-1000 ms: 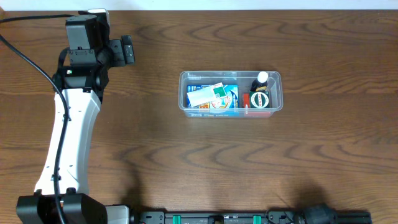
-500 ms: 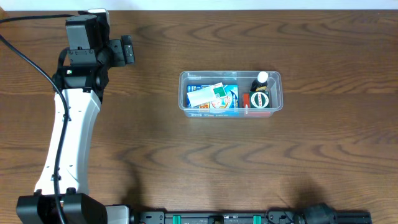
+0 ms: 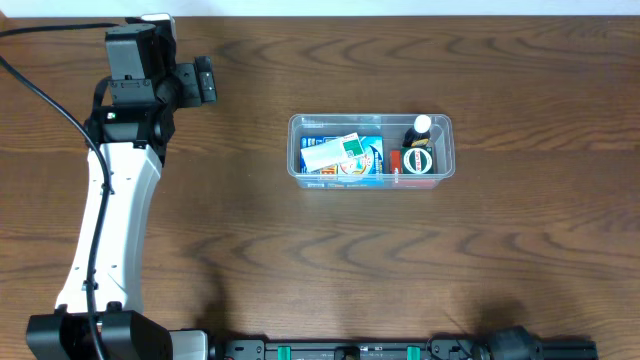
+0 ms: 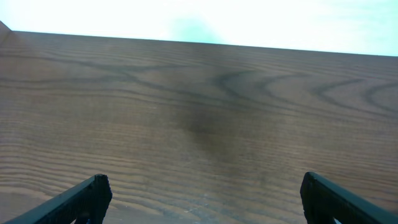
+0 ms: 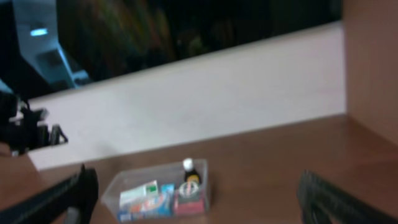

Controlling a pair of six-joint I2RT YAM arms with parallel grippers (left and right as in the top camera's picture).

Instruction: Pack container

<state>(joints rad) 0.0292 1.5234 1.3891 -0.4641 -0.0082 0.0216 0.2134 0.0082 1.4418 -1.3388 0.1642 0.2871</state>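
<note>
The container (image 3: pixel 370 118) is set just right of the tabletop's (image 3: pixel 300 260) centre and is already loaded with boxes (image 3: pixel 342 155) and a bottle (image 3: pixel 420 140). No loose item is seen, so packing is judged finished and only parking seems called for. The left gripper (image 3: pixel 205 82) is spread and empty, with the container well apart at its four o'clock. The right gripper (image 5: pixel 199 196) is likewise spread.

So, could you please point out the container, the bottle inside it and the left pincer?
container (image 3: pixel 350 117), overhead view, on its far rim.
bottle (image 3: pixel 419 148), overhead view, on its dark body.
left pincer (image 4: pixel 204 196), left wrist view, midway between its open fingertips.
</note>
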